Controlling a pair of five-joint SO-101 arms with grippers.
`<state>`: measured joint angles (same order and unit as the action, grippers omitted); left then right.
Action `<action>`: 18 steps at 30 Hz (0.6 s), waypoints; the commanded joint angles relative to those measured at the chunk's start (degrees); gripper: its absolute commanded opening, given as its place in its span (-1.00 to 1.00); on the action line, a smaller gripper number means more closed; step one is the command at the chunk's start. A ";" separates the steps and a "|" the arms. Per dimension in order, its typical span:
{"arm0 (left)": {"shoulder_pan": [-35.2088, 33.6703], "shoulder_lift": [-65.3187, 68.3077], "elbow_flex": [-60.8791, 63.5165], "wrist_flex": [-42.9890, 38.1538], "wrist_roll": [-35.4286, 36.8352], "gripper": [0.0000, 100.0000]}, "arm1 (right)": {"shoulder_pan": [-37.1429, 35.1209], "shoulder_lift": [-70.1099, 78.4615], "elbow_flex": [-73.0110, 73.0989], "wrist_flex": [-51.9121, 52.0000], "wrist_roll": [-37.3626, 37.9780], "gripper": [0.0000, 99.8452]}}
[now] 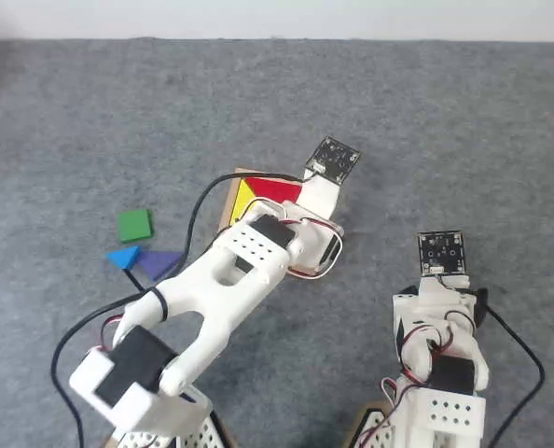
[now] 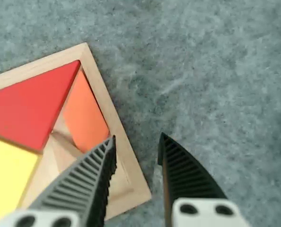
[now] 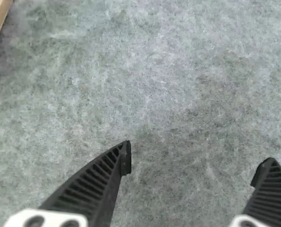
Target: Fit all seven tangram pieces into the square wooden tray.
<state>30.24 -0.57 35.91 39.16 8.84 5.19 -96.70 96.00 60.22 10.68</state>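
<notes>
Grey felt covers the table point(image 1: 426, 121). The square wooden tray point(image 2: 126, 161) holds a large red triangle point(image 2: 27, 104), a yellow piece point(image 2: 8, 170) and an orange piece point(image 2: 83, 116). The left claw point(image 2: 137, 139) hangs over the tray's corner, narrowly parted and empty. The right claw point(image 3: 199, 152) gapes wide above the felt. A green square point(image 1: 134, 224), a blue triangle point(image 1: 123, 256) and what may be a purple parallelogram point(image 1: 159, 264) lie clustered apart from the tray.

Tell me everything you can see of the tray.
The tray is light wood with a raised rim around a sunken floor, lying flat on the grey carpet. Inside are a red triangle, an orange piece and a yellow piece, with bare floor between them. The left gripper, open, hangs over one corner, one finger inside the rim line and one outside; contact cannot be told. In the high view that arm covers much of it.
</notes>
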 commanded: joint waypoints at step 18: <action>-11.78 5.10 -4.70 3.16 -3.78 -0.71 | 0.22 -0.92 0.79 0.31 0.70 -0.19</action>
<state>23.38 5.14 33.71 42.15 8.75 5.19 -96.70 96.00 60.22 10.68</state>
